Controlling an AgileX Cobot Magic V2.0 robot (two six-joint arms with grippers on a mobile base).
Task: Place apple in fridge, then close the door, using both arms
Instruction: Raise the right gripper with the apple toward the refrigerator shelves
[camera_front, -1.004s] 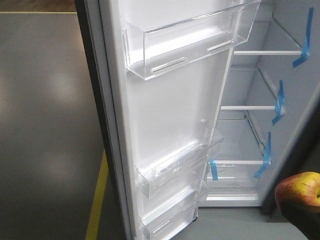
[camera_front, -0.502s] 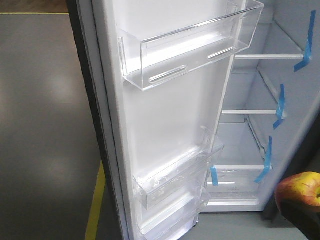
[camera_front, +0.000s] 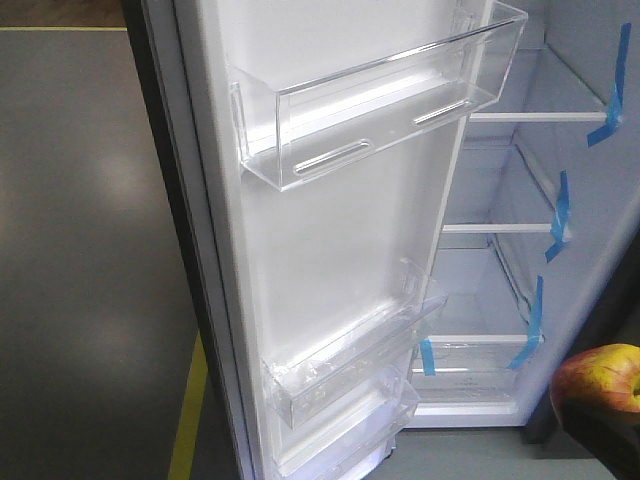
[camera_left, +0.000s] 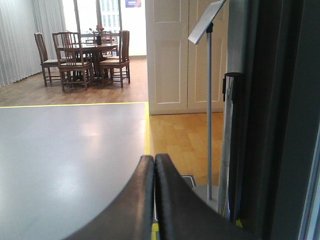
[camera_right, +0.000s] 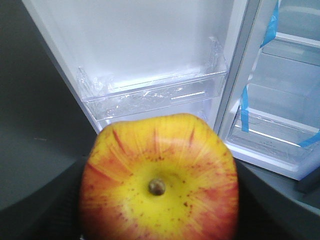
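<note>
Dark-grey door (camera_front: 335, 235), white lining, swung toward 9 o'clock; white fridge (camera_front: 495, 170) cavity open at 2. R gripper (camera_right: 159, 200) clamps round red-yellow apple (camera_front: 598, 385); L gripper (camera_left: 154, 167) pressed together.

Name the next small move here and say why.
Probably carry the apple forward and left toward the open fridge: it hangs low, outside it, the door stands wide open, and the lower shelf looks bare.
</note>
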